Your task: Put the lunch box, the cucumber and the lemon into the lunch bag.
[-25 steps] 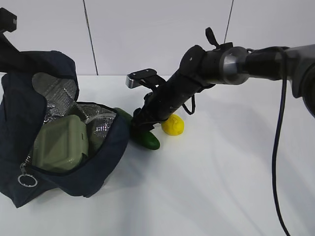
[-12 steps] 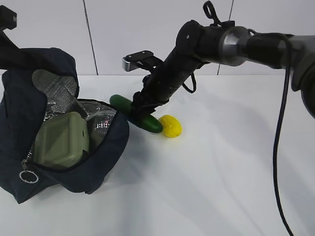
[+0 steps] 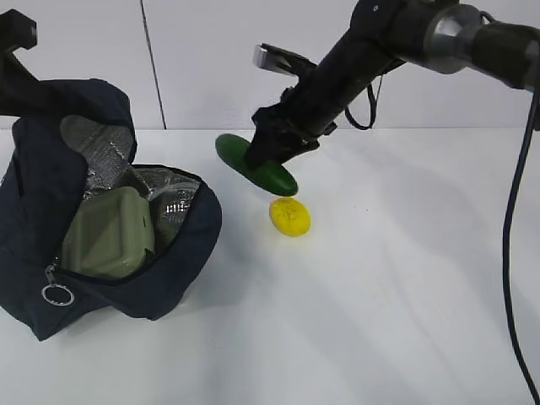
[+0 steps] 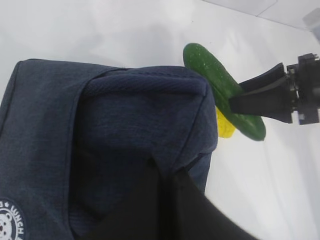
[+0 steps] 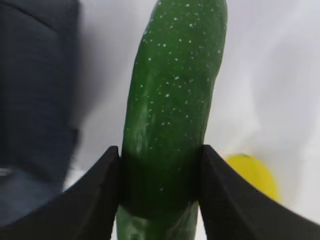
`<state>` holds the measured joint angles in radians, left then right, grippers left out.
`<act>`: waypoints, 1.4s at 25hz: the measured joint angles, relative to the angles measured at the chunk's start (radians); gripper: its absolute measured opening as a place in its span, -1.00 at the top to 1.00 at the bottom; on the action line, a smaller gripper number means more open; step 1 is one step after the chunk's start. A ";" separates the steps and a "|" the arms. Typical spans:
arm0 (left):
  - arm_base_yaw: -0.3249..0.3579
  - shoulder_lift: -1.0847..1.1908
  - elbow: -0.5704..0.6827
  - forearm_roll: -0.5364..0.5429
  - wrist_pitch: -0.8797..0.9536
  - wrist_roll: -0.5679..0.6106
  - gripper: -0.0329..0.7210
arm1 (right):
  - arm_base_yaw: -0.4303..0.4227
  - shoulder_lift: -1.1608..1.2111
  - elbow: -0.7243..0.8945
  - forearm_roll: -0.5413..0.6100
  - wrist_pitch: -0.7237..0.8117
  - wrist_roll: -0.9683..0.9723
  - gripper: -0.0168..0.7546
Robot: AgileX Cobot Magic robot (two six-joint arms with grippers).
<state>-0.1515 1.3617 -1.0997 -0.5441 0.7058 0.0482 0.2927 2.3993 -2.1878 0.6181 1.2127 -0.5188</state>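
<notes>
One cucumber (image 3: 256, 166) now lifted, one lemon (image 3: 289, 216) seemingly unmoved

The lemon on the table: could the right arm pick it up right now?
Probably not at once. The right gripper is shut on the cucumber, so its jaws are full. The lemon itself lies bare on the table just below, with nothing covering it, so the way is free once the cucumber is dropped off.

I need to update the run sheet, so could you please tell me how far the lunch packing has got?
Done: the lunch box already sits inside the open lunch bag. In hand: the right gripper has its fingers closed on the cucumber, held clear of the table. The left gripper holds the bag's flap up. Left: the cucumber has to go in, and the lemon lies untouched on the table.
</notes>
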 joint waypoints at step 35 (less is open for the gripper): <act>0.000 0.100 0.002 -0.083 -0.287 -0.002 0.93 | 0.092 -0.124 -0.009 0.113 0.012 0.153 0.02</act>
<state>-0.1515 1.4619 -1.0979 -0.6268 0.4186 0.0464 0.3849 2.2749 -2.1970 0.7313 1.2248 -0.3661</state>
